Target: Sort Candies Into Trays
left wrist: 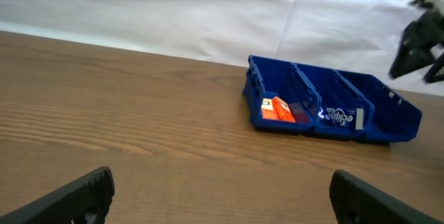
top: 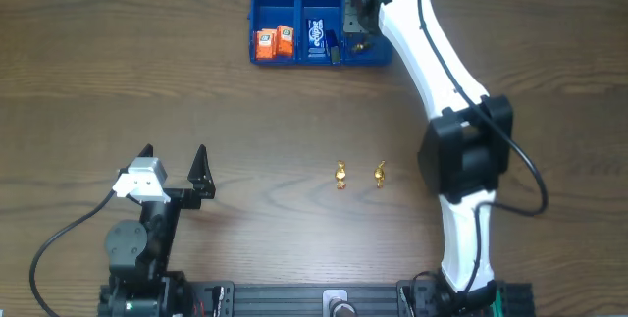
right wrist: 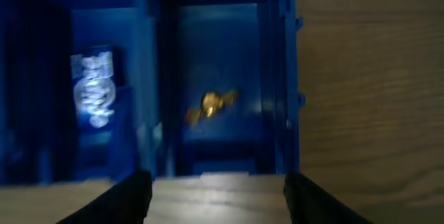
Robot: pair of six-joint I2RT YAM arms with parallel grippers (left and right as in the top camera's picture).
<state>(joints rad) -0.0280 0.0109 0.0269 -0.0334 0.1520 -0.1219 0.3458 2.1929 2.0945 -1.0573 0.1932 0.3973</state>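
Candy (right wrist: 210,106), gold-wrapped with twisted ends, lies in blue tray (right wrist: 277,78).

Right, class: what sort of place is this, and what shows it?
Likely a robotics lab bench: a brown wood-grain tabletop, a blue plastic three-compartment tray, and a white backdrop sheet.

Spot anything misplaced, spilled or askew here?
Nothing stands out. The blue tray sits flat; orange candies, blue packs and a gold candy each have their own compartment. Two gold candies lie on the table, unsorted.
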